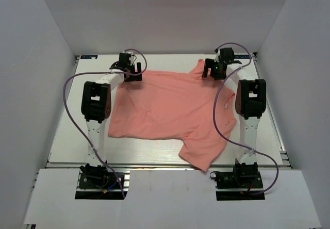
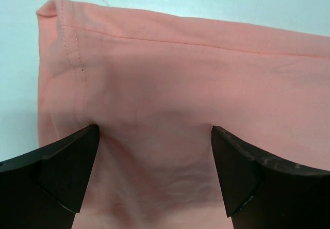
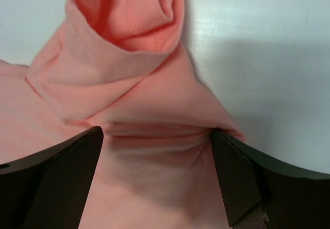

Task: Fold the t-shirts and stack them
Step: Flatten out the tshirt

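Coral shirt (image 1: 170, 110) lies mostly flat in the middle of the white table (image 1: 72, 136), lightly wrinkled, spread between the two arms. Near sleeve (image 1: 203, 156) sticks out toward the near right and reaches the table's front edge. Far sleeve (image 3: 124, 28) at the far right is bunched and stands up off the table, its cuff opening showing in the right wrist view. Left gripper (image 1: 132, 74) is down at the shirt's far-left corner. Its jaws are spread wide with nothing pinched, and in the left wrist view the black fingers (image 2: 62, 172) straddle flat cloth just inside the stitched hem (image 2: 77, 64), with the corner slightly curled beyond. Right gripper (image 1: 214, 70) is down at the far-right side, right at the base of the far sleeve. Its jaws are also wide apart and not clamping anything. A soft ridge of fabric runs across between the fingertips in the right wrist view. Can't tell from these angles whether either gripper's fingertips press on the cloth or sit just above it. Both arms reach forward from their bases at the near edge, left arm along the shirt's left side, right arm over its right edge.
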